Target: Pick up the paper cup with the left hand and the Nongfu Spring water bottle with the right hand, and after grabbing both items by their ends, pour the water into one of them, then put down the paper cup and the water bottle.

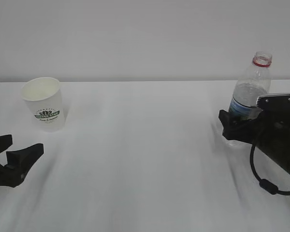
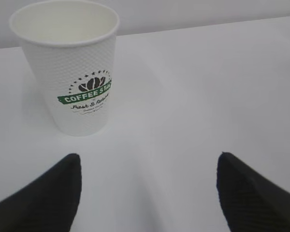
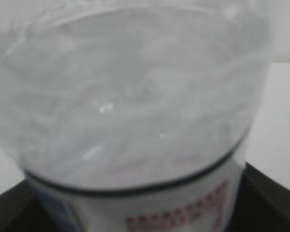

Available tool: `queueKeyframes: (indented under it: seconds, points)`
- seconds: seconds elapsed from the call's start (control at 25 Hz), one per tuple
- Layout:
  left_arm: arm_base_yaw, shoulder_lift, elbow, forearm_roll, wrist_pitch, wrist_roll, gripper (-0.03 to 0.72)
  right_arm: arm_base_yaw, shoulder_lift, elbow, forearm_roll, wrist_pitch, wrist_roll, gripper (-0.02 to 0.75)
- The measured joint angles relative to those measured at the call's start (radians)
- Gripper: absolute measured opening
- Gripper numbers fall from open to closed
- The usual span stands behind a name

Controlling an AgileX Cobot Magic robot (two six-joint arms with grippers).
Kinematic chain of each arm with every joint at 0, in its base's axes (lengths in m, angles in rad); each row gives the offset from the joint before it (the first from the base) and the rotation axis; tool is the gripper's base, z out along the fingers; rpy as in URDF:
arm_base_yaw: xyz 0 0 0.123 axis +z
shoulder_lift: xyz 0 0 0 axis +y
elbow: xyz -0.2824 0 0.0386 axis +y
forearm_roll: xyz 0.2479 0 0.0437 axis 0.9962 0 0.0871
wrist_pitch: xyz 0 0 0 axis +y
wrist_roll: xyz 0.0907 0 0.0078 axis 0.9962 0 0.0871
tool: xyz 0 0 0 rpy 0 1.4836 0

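Observation:
The paper cup (image 1: 43,104) stands upright at the far left of the table, white with a green logo; in the left wrist view the paper cup (image 2: 72,72) sits ahead and left of centre. My left gripper (image 1: 25,144) hovers low in front of it, open, with bare table between its fingers (image 2: 149,159). The Nongfu Spring water bottle (image 1: 251,89) stands upright at the right, capless with a red neck ring. My right gripper (image 1: 237,123) is open, its fingers flanking the bottle's lower body. Up close the bottle (image 3: 135,96) fills the view between the jaws (image 3: 140,203). Water shows in the blur.
The white table (image 1: 145,159) stretches between the two arms, backed by a plain pale wall. A black cable (image 1: 261,174) loops below the right arm.

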Motion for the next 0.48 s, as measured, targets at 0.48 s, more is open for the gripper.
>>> queueKeyframes:
  seconds: [0.48]
  points:
    - [0.0, 0.0, 0.0, 0.0, 0.0, 0.0, 0.625, 0.0, 0.006, -0.023, -0.002, 0.0, 0.002, 0.582]
